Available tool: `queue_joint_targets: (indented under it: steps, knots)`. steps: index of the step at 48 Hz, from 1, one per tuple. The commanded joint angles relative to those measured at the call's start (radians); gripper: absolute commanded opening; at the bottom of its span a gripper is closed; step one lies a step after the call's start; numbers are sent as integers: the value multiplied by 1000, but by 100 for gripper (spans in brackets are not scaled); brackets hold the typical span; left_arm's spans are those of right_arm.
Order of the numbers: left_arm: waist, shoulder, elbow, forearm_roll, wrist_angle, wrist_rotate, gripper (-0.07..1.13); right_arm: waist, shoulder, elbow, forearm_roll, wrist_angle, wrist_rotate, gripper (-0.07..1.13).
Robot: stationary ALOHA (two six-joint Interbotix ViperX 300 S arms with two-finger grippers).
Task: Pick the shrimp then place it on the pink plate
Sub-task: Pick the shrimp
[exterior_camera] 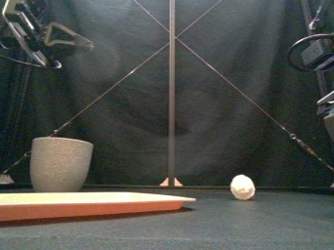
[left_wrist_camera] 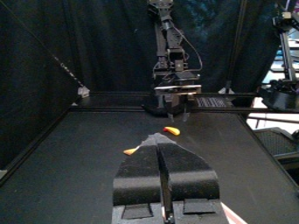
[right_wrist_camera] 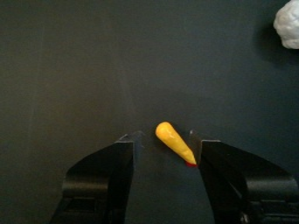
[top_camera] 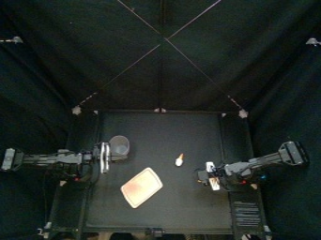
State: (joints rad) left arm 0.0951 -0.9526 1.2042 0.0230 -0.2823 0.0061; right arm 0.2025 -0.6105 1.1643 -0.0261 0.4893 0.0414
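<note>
**Right claw [right_wrist_camera: 166, 147] spread over the shrimp [right_wrist_camera: 174, 142], shrimp not yet on the plate**

I am looking down on a black worktop [top_camera: 175, 127] inside a booth of black curtains. My right arm comes in from the right, and its claw hovers over the right part of the worktop. Through that arm's wrist camera I see the two jaws standing apart. The shrimp lies on the worktop in the gap between them. It is a small yellow piece with a red end, lying slantwise and nearer one jaw, and neither jaw pinches it.

A white toy [top_camera: 181, 159] lies near the middle of the worktop, apart from the claw. The pink plate [top_camera: 142, 187] lies flat, left of centre and toward the front edge, well apart from the shrimp. A tall grey cup [top_camera: 119, 143] stands upright behind the plate, just beside my left claw [left_wrist_camera: 165, 147]. The left arm rests at the worktop's left side, its jaws pressed together.
</note>
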Motion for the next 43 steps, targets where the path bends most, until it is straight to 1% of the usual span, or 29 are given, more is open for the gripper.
queue_joint_targets:
  steps: [1, 9, 20, 30, 36, 39, 43]
  knots:
    - [2, 5, -26, 2, -12, 0, 5, 0, 38, -32, -11, -3, -2, 85]
    - [2, 5, -23, 6, -12, 2, 5, 2, 146, -58, -28, 28, -6, 85]
    - [2, 3, -20, 37, -12, 0, 5, -2, 293, -101, -51, 91, -11, 85]
    - [2, 5, -17, 46, -12, 0, 5, -3, 344, -107, -69, 87, -11, 83]
    - [2, 5, -11, 44, -12, 0, 5, -5, 345, -107, -64, 87, -8, 76]
    - [2, 5, -8, 46, -12, 0, 5, -5, 345, -110, -63, 87, -3, 67]
    - [2, 5, -3, 46, -12, 0, 5, -5, 345, -115, -58, 86, 0, 59]
